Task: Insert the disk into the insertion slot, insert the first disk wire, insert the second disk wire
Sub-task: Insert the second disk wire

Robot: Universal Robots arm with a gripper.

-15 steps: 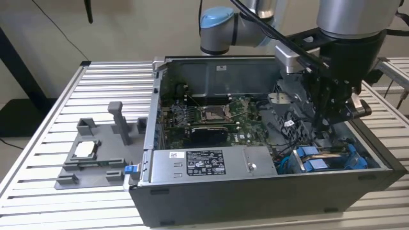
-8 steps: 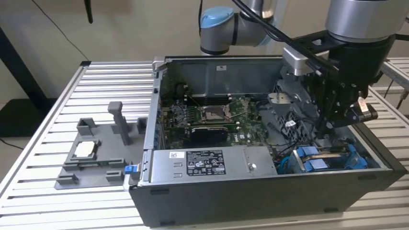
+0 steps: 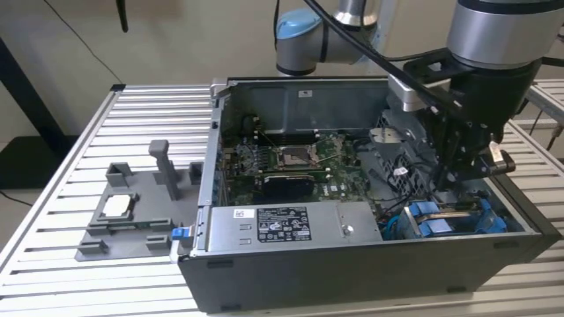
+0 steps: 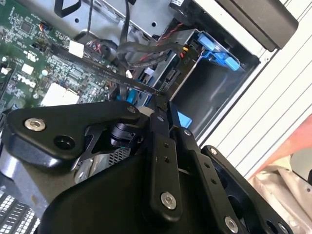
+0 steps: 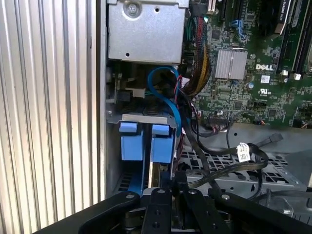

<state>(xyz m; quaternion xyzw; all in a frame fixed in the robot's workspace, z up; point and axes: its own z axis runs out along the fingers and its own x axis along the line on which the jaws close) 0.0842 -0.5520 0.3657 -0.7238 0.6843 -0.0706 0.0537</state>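
The disk (image 3: 456, 211) sits down in the insertion slot (image 4: 192, 95) at the case's front corner, on the exterior view's right. Its blue carrier tabs (image 5: 131, 141) stick out at the end nearer the case wall. My gripper (image 3: 460, 191) hangs just above the disk's inner end. In both wrist views the fingers (image 4: 163, 105) are pressed together. A thin black disk wire (image 4: 122, 80) runs straight into the fingertips, and in the first wrist view a black wire (image 5: 219, 168) leaves them toward the case floor. The wire's plug is hidden behind the fingers.
The motherboard (image 3: 291, 158) lies in the middle of the open case, with the power supply (image 3: 282, 224) at its front. A bundle of wires (image 5: 195, 73) and a blue cable (image 5: 168, 97) crowd the space beside the slot. A grey printed fixture (image 3: 132, 211) stands on the slatted table.
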